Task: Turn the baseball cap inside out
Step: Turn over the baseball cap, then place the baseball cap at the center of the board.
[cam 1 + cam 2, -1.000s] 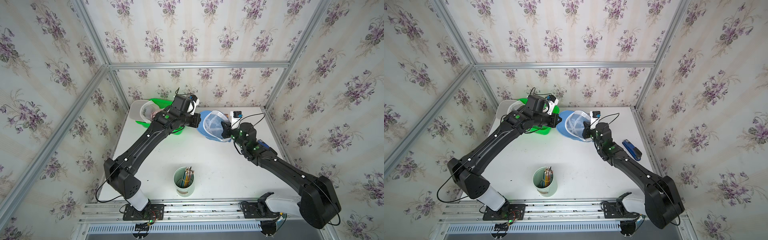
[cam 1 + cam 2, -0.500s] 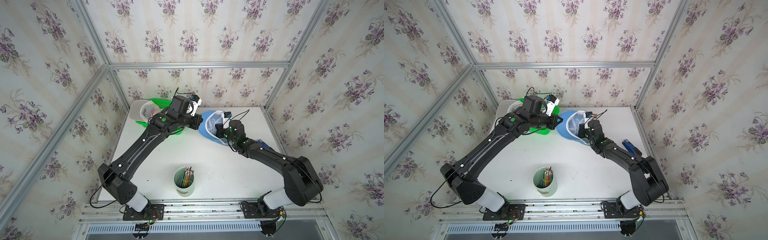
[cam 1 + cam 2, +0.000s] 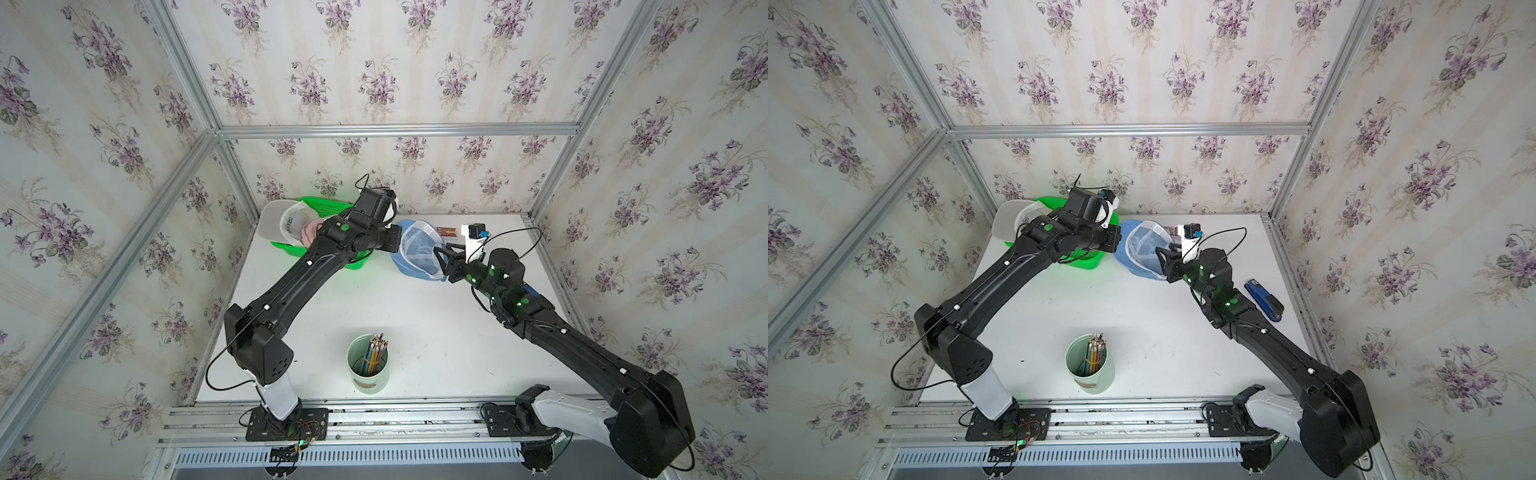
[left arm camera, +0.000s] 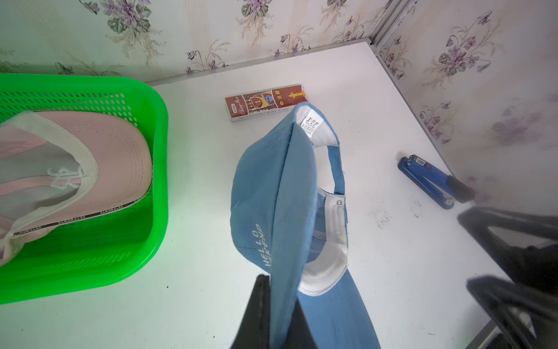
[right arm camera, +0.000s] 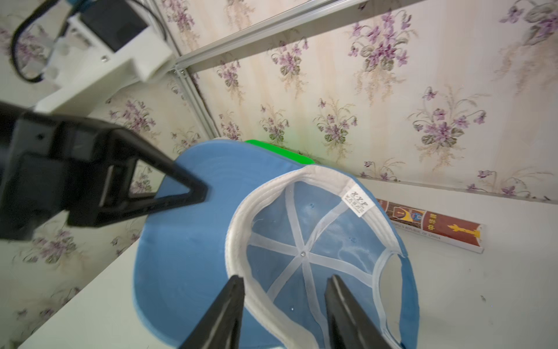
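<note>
At the back of the white table (image 3: 415,332), between basket and packet: light-blue cotton baseball cap (image 3: 415,253) (image 4: 265,193), white-taped inside seams showing and its opening facing the right arm. It is not turned inside out. Whether its crown rests on the table cannot be told.

- Left gripper (image 4: 279,314) (image 3: 395,245): jaws clenched on the edge of the cap's brim, holding the cap tilted on its side.
- Right gripper (image 5: 285,281) (image 3: 446,253): jaws parted, grasping nothing, set just at the white sweatband rim of the cap's opening; contact cannot be told.
- Bright green perforated plastic basket (image 4: 160,151) (image 3: 316,203), back left corner, just beside the cap. It holds a pale pink cap (image 4: 105,151) and a white cap (image 3: 272,220) that leans over its left rim.
- Red-brown printed card packet (image 4: 265,102) (image 5: 437,232), flat on the table behind the blue cap.
- Blue stapler (image 3: 1264,297) (image 4: 428,181), near the table's right edge, beside the right arm.
- Pale green cylindrical cup (image 3: 368,374), upright near the front edge, holding pencils (image 3: 374,349), well apart from the cap.
</note>
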Robot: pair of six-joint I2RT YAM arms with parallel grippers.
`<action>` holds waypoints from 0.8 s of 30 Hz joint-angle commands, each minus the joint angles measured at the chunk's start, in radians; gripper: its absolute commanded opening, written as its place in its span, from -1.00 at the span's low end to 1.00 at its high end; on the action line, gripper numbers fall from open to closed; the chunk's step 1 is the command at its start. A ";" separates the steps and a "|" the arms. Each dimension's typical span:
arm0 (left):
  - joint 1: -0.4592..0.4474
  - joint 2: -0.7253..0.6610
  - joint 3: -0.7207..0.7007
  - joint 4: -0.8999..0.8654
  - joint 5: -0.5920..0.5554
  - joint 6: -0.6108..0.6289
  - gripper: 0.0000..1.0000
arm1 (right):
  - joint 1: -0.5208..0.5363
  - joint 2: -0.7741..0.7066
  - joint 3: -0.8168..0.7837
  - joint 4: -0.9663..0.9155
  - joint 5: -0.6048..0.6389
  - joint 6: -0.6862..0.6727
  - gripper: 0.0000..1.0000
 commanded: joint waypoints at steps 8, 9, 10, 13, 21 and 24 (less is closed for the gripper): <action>0.001 0.074 0.138 -0.087 -0.015 -0.038 -1.00 | 0.129 -0.025 -0.002 -0.069 -0.057 -0.244 0.13; 0.001 0.082 0.148 -0.094 -0.012 -0.039 -1.00 | 0.139 -0.014 0.012 -0.082 -0.043 -0.253 0.13; -0.001 0.088 0.158 -0.103 -0.008 -0.039 -1.00 | 0.148 -0.001 0.026 -0.091 -0.035 -0.261 0.17; -0.004 0.095 0.166 -0.108 -0.009 -0.039 -1.00 | 0.169 0.040 0.056 -0.094 0.017 -0.274 0.18; -0.010 0.081 0.144 -0.097 0.005 -0.048 -1.00 | 0.187 0.148 0.126 -0.082 0.042 -0.290 0.18; -0.011 0.070 0.128 -0.079 0.030 -0.061 -1.00 | 0.190 0.199 0.155 -0.077 0.039 -0.293 0.09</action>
